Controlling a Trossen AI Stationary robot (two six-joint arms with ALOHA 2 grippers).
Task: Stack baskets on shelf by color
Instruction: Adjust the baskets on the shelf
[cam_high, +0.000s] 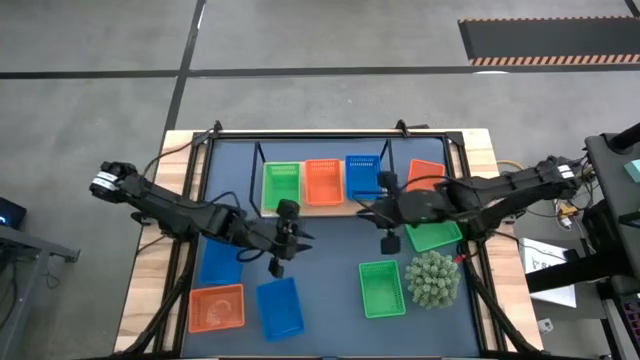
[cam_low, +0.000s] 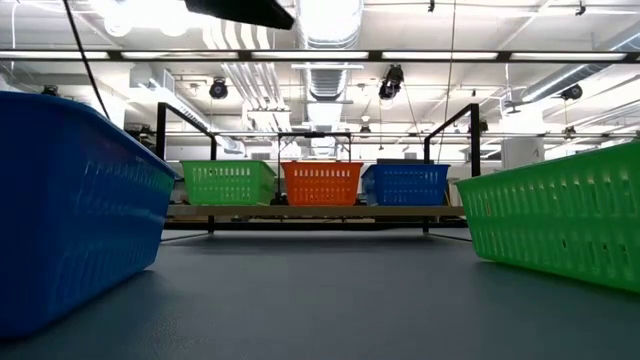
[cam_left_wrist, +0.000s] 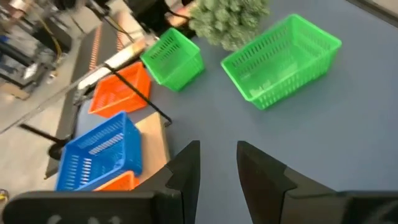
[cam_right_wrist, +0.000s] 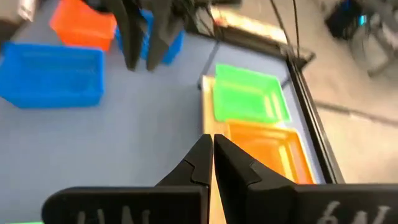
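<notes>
Seen from above, my left gripper (cam_high: 276, 266) hangs over the dark-blue mat (cam_high: 335, 285) with its fingers parted and nothing between them. The nearest loose basket, a blue basket (cam_high: 280, 306), lies just beside it at about six o'clock, its long axis running roughly twelve to six. Another blue basket (cam_high: 219, 262) sits at nine o'clock. My right gripper (cam_high: 389, 241) hovers near the middle of the mat, fingers pressed shut on nothing; a green basket (cam_high: 382, 288) lies at six o'clock from it. The shelf (cam_high: 268, 208) stands at twelve o'clock, carrying green, orange and blue baskets side by side. I judge my left arm nearer the blue basket. No brand, label or writing is readable anywhere.
</notes>
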